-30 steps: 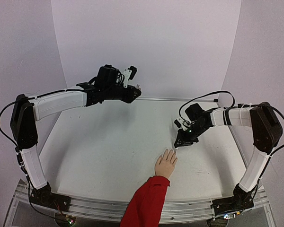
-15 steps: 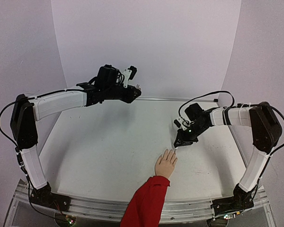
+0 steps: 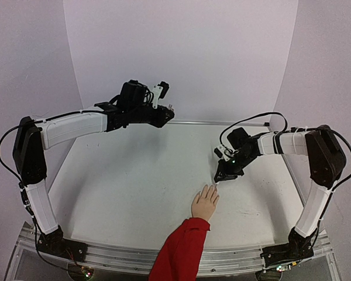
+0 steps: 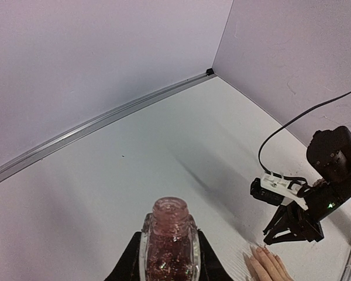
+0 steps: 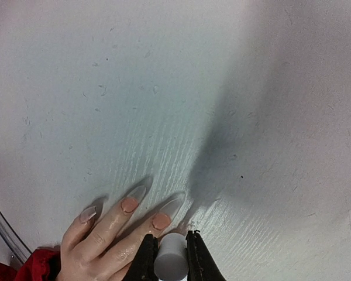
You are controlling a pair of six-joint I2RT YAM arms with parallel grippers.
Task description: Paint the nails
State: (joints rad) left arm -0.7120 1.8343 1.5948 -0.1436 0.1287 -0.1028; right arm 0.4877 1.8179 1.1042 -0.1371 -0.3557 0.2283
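Just beyond the fingertips of the mannequin hand (image 3: 205,204), the right gripper (image 5: 171,249), clenched on the white brush cap (image 5: 171,264), should lay light strokes on the nails (image 5: 174,205) while the left gripper (image 4: 168,263), farther off, grasps the open polish bottle (image 4: 168,231).

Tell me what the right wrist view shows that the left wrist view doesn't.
Only the right wrist view: the nails up close, two carrying pinkish-orange colour and an outer one pale, the red sleeve, and a white cylinder clamped in the right end effector. Only the left wrist view: the open pinkish bottle gripped by the left end effector, the right arm from outside, and the back rail. Both: fingertips of the mannequin hand on the white table.
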